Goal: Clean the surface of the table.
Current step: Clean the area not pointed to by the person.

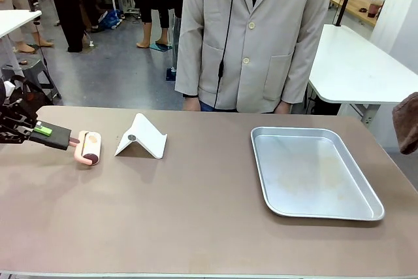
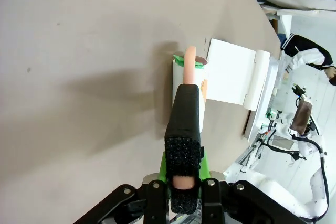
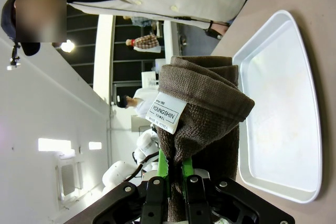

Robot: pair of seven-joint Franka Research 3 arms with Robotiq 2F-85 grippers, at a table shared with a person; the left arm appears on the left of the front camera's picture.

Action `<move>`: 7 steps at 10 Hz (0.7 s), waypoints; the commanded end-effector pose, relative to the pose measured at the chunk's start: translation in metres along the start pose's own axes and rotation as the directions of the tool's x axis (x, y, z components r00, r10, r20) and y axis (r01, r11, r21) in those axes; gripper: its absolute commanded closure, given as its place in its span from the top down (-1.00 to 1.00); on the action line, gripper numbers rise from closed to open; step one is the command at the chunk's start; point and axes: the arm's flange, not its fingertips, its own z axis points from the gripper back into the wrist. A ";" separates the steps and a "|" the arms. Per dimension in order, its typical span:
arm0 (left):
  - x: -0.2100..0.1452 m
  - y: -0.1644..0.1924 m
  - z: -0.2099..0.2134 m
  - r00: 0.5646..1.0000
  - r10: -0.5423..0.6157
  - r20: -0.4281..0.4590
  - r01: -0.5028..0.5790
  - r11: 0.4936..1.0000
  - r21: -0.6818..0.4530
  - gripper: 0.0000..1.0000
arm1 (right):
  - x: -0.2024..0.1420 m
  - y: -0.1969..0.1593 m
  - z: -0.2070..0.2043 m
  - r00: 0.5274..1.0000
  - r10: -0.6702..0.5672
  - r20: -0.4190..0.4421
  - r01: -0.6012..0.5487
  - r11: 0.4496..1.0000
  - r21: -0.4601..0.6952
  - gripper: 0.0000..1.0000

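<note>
Brown towel (image 3: 202, 108) bunched in the clenched right end effector (image 3: 173, 184), hanging up by the worktop's (image 1: 196, 213) right edge, near the tray (image 1: 326, 216). Over on the left, the left end effector (image 1: 39, 130) grips a lint roller (image 1: 89, 147) by its handle (head apparently resting on the surface, just beside a white stand (image 1: 142, 136)). Wiping looks not yet begun; next, I'd say, lower the towel flat and sweep around the tray.

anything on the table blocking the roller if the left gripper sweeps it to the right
Yes: the white folded stand sits just right of the lint roller, and farther on the silver tray takes up much of the right side of the table.
</note>
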 end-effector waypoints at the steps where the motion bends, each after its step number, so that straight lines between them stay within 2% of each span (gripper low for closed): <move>1: 0.007 0.007 -0.005 1.000 0.006 0.024 -0.007 1.000 0.026 -0.94 | -0.001 0.003 0.002 1.000 0.006 -0.005 -0.006 1.000 0.007 -1.00; 4: -0.009 -0.016 0.030 0.992 -0.094 0.088 0.102 0.991 -0.089 -0.94 | -0.001 0.003 0.002 1.000 0.006 -0.005 -0.006 1.000 0.007 -1.00; 7: -0.068 -0.029 0.101 0.965 -0.209 0.160 0.241 0.944 -0.226 -0.94 | -0.001 0.003 0.002 1.000 0.006 -0.005 -0.006 1.000 0.007 -1.00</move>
